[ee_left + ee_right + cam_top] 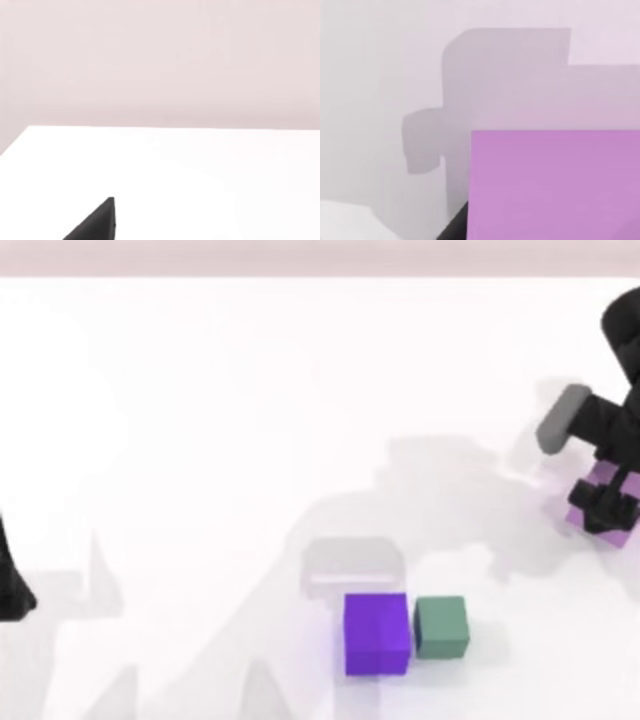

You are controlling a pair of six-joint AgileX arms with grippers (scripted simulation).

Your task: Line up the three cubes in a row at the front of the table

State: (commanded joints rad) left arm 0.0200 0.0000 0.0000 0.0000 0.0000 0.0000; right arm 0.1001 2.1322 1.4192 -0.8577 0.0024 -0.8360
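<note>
A deep violet-purple cube (pixel 377 633) and a smaller teal-green cube (pixel 441 626) sit side by side, almost touching, near the front of the table (pixel 200 440). The pale lilac-pink cube (pixel 592 492) (pixel 555 185) is far off at the right edge, under my right gripper (pixel 605 508). That gripper is shut on it, with one dark finger (pixel 457 226) pressed against the cube's side. My left gripper (pixel 12 595) is parked at the left edge. One of its dark fingers (pixel 100 222) shows over bare table, holding nothing.
The pinkish-beige edge strip (pixel 320 258) runs along the back of the table. Grey arm shadows fall across the front and the middle right. A pale grey shadow patch (pixel 350 562) lies just behind the purple cube.
</note>
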